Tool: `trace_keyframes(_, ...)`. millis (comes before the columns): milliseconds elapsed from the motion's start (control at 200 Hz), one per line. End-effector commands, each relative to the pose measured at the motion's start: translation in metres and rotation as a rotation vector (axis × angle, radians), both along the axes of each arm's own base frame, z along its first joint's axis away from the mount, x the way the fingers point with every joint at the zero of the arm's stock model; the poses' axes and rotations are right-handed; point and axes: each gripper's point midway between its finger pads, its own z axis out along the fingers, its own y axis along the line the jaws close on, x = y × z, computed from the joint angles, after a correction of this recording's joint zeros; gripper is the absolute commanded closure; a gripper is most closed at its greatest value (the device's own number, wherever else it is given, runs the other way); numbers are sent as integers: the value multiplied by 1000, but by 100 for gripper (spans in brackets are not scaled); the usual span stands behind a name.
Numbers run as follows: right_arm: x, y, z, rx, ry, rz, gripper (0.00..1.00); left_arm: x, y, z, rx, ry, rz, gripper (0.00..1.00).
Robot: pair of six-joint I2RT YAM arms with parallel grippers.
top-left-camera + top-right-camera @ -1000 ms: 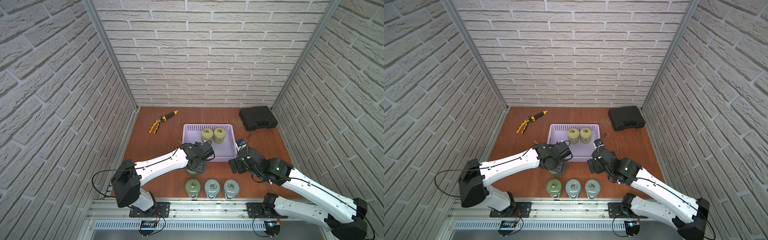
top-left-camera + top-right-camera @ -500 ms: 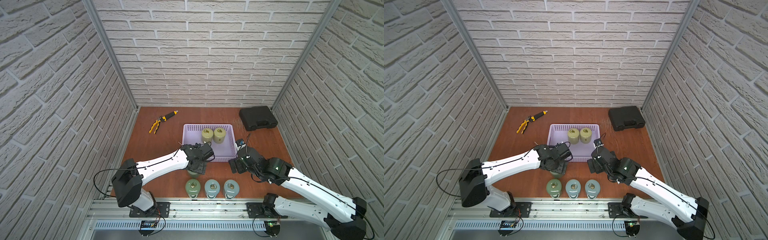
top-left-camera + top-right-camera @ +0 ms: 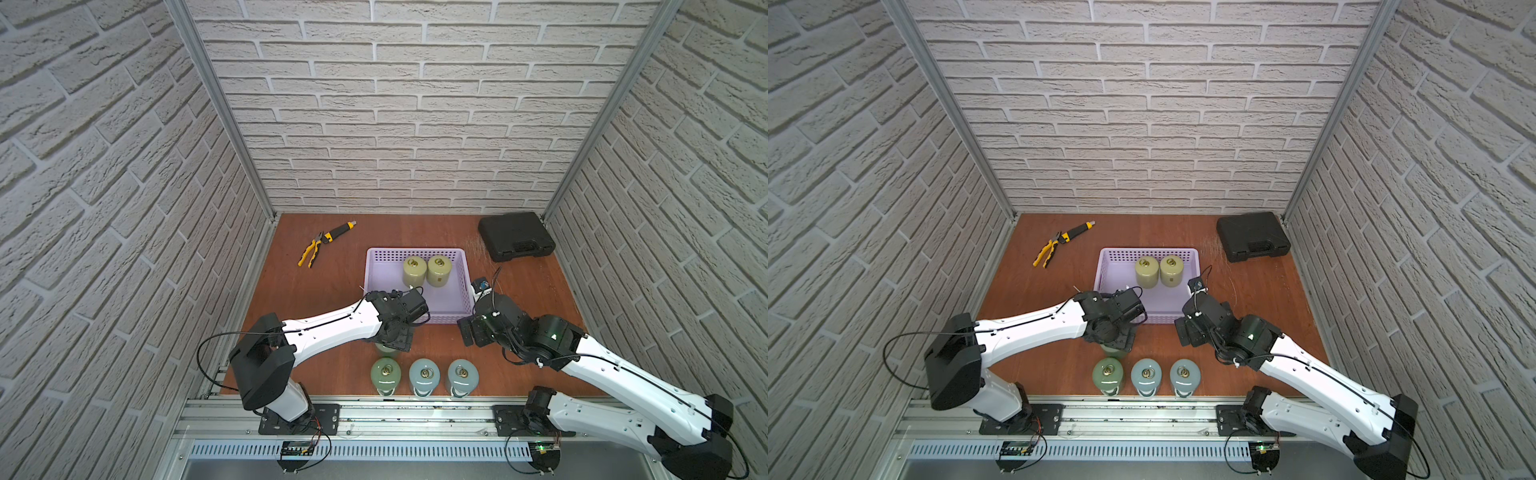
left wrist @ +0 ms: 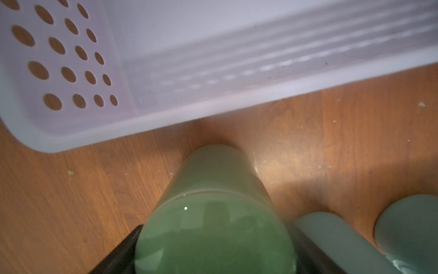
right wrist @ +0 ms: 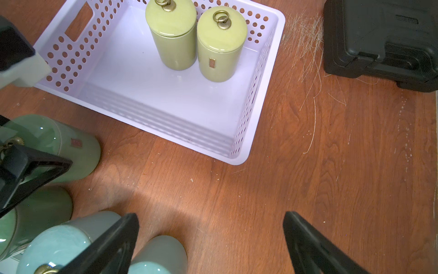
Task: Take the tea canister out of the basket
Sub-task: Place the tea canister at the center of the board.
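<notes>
Lowered: my left gripper (image 3: 394, 338), jaws pinching green tea canister (image 4: 213, 225), now outside basket (image 3: 446, 318), near tabletop (image 3: 332, 291). Two yellow-green canisters (image 3: 414, 270) remain inside. My right gripper (image 5: 209, 214): jaws spread, empty.

**Glaze, plastic and worn wood**

The bench (image 5: 260, 201) is reddish-brown wood with a plain grain. Its finish is dull and scuffed, with pale scratches near the black case (image 5: 379, 35), which is matt, textured plastic. The basket (image 5: 237, 159) is smooth lavender plastic with a soft sheen. The yellow-green canisters (image 5: 175, 47) look glazed and glossy, each topped by a brass-coloured metal ring knob (image 5: 222, 24). The green canister (image 4: 213, 225) has a shiny, reflective lid over a duller body; the pale blue canisters (image 3: 424, 384) show a similar glaze. The right hand (image 5: 210, 214) has fingers (image 5: 106, 246) of matt black plastic. The pliers (image 3: 320, 245) carry yellow and black grips. The walls (image 3: 415, 124) have a rough, whitish brick texture.
</notes>
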Motion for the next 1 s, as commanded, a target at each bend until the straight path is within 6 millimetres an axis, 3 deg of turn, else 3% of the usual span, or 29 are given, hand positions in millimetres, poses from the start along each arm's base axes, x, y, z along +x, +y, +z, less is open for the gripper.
trace_keyframes(0,6,-1,13,19,-33,-30,0,3,-1,-2,-8,-2,3,53)
trace_keyframes(130,7,-1,13,16,-38,-32,0,2,0,-5,-3,9,3,49)
trace_keyframes(275,8,1,14,19,-40,-28,0,3,1,-7,3,16,8,38)
trace_keyframes(515,13,6,17,11,-49,-12,0,3,4,-3,5,16,17,2)
trace_keyframes(995,35,34,22,38,-17,83,1,12,4,37,-97,-37,39,2)
